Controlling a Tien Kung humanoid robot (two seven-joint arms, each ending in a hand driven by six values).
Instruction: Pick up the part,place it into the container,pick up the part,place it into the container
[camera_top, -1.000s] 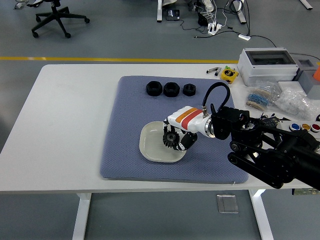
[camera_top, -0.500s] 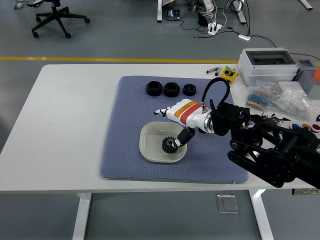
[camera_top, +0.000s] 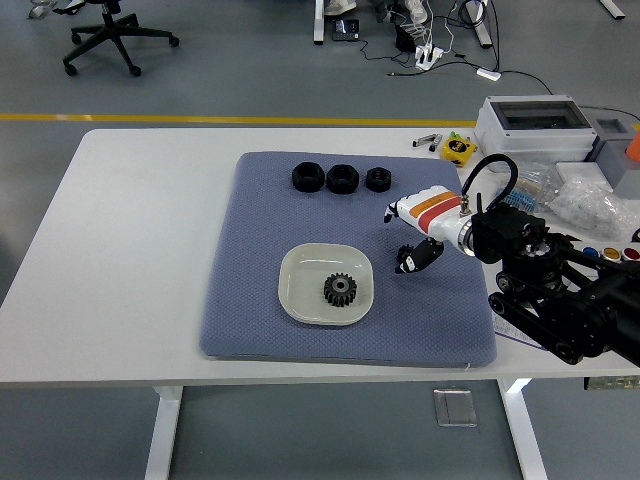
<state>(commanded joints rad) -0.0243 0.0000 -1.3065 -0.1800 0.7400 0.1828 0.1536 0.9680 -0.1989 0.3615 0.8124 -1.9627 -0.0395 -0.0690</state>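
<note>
A black gear (camera_top: 340, 290) lies flat in the white square dish (camera_top: 300, 272) on the blue mat (camera_top: 250, 260). Three black round parts (camera_top: 341, 178) stand in a row near the mat's far edge. My right hand (camera_top: 405, 238), white with red and orange stripes, hovers over the mat to the right of the dish. Its fingers are spread and hold nothing. The left arm is out of view.
A grey lidded box (camera_top: 530, 130), a yellow tape measure (camera_top: 459, 148), bags of small parts (camera_top: 560, 200) and coloured buttons (camera_top: 610, 254) crowd the table's right side. The left part of the white table (camera_top: 130, 250) is bare.
My right hand let go of the gear into the dish, opened, and drew back to the right, away from the dish.
</note>
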